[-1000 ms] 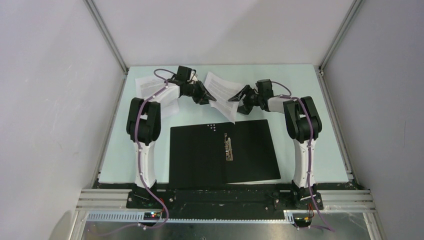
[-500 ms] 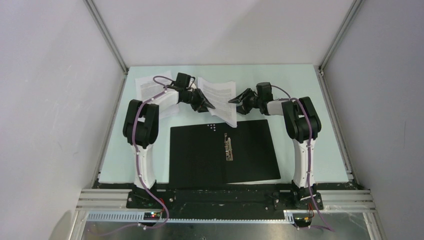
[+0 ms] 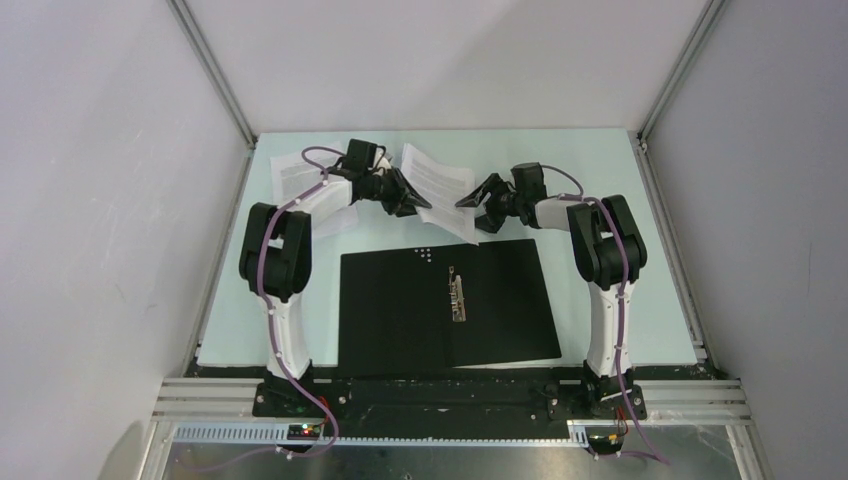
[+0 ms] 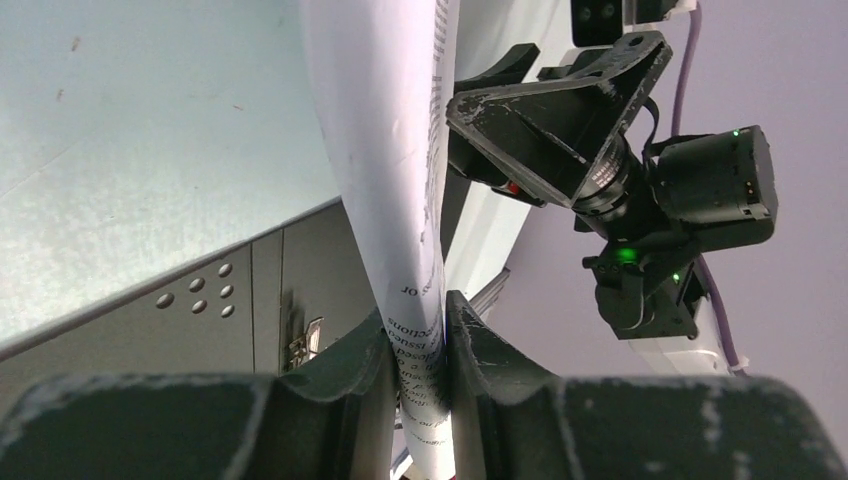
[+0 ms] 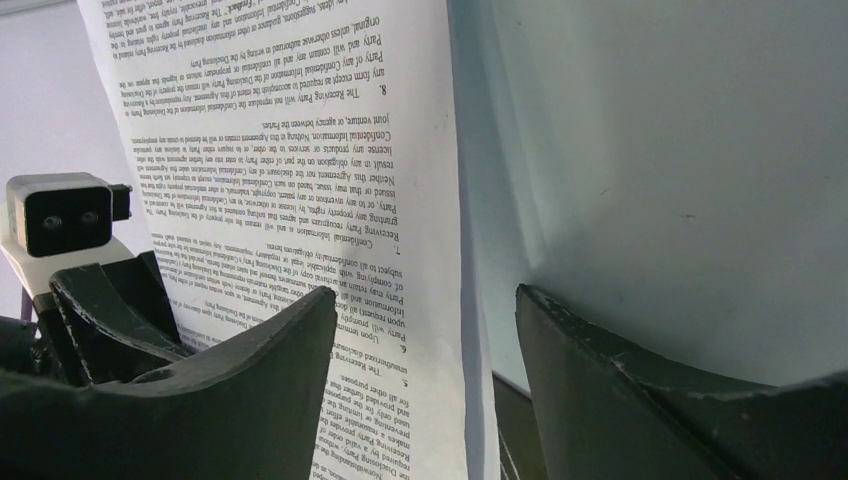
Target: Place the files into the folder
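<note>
The folder (image 3: 400, 320) lies open and flat in the middle of the table, black inside up, with its metal spine clip (image 3: 457, 295) at the centre. One file, a white sheet (image 3: 440, 188) of dense text, hangs curved in the air behind the folder. My left gripper (image 3: 412, 197) is shut on its left edge, and the sheet (image 4: 385, 150) shows pinched between the fingers (image 4: 360, 370). My right gripper (image 3: 470, 200) is open at the sheet's right side, where the sheet (image 5: 300, 150) stands loose between its jaws. A second sheet (image 3: 290, 170) lies flat at the back left, partly under the left arm.
Grey enclosure walls with metal frame posts (image 3: 215, 75) border the pale green table (image 3: 620, 290) on three sides. A thin white strip (image 3: 525, 361) shows at the folder's near right edge. The arm bases stand at the near edge beside the folder.
The left gripper has carried the held sheet slightly left and back. The right gripper has stayed at the sheet's right edge, jaws apart.
</note>
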